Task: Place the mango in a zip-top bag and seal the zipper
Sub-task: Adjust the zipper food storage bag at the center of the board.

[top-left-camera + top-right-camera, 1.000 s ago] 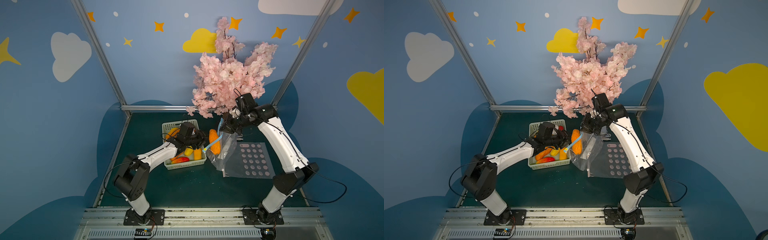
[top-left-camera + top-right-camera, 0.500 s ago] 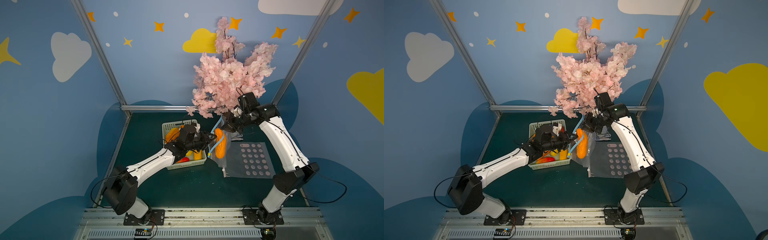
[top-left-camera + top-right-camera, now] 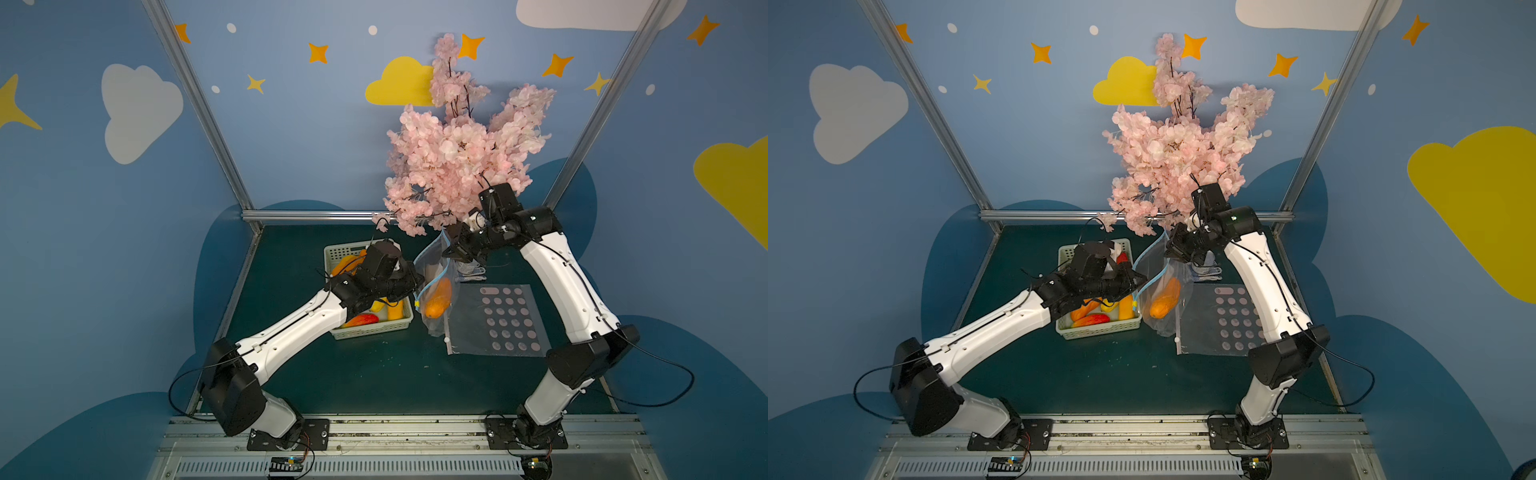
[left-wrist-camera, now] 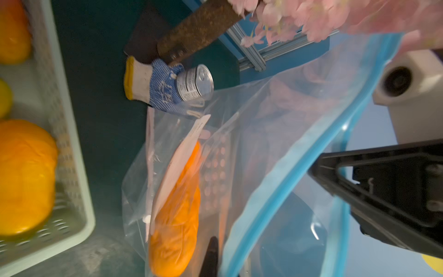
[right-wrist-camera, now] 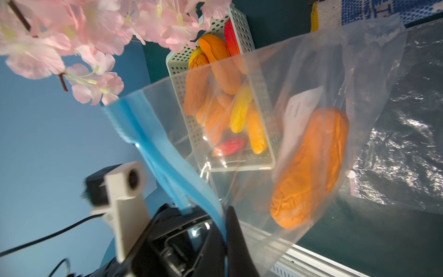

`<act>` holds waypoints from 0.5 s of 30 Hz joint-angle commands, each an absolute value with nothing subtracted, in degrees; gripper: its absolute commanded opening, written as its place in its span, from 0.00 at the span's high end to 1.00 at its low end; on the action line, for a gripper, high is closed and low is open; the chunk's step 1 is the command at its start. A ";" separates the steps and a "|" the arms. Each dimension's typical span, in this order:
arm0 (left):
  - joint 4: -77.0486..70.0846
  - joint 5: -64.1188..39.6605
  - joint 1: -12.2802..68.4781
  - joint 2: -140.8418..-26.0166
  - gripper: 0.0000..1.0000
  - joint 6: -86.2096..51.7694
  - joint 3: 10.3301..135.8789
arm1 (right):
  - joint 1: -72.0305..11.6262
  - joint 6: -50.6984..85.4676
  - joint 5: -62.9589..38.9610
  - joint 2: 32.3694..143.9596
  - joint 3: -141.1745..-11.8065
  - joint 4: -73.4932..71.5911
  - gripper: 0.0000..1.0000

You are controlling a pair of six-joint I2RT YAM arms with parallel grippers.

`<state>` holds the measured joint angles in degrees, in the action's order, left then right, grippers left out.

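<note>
Mango (image 3: 438,301) inside zip-top bag (image 3: 434,328), sunk to low end. Bag hung slantwise, so fruit sits clear of mouth. Right gripper (image 3: 454,249) pinches upper corner; left gripper (image 3: 417,286) clamped on lower end of blue zipper (image 5: 163,153) — lips apart, likely pulling strip taut for sealing. Basket (image 3: 374,328) just beside.

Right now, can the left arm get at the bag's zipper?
Probably yes: the left gripper is shut on the blue zipper strip of the zip-top bag, which the right gripper holds up by its top edge. Nothing blocks it.
</note>
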<state>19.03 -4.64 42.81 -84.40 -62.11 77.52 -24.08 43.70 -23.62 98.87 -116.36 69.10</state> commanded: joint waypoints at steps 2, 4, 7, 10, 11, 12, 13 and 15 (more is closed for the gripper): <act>39.42 9.76 44.55 -82.17 0.97 -57.45 86.09 | -24.32 39.88 -17.01 96.49 -116.63 74.60 1.00; 40.55 10.89 44.41 -82.46 0.97 -58.79 85.79 | -25.03 39.63 -14.95 97.30 -117.69 76.92 1.00; 37.17 10.24 44.28 -82.76 0.97 -61.28 83.15 | -27.15 39.73 -13.73 99.83 -119.85 79.80 1.00; 35.75 8.12 43.69 -83.50 0.87 -62.60 82.14 | -29.34 40.35 -12.13 101.36 -121.02 79.68 1.00; 35.94 7.79 43.51 -83.45 0.74 -62.66 82.10 | -29.85 40.87 -11.43 101.74 -121.57 79.47 1.00; 36.18 7.69 43.30 -83.40 0.64 -62.69 82.01 | -30.13 41.37 -10.90 102.13 -122.33 79.45 1.00; 36.74 7.71 43.08 -82.92 0.55 -62.70 81.84 | -30.51 41.80 -10.27 102.66 -123.45 79.47 1.00; 37.08 8.19 42.48 -81.59 0.44 -61.81 81.18 | -31.22 42.05 -9.72 104.10 -125.78 79.67 1.00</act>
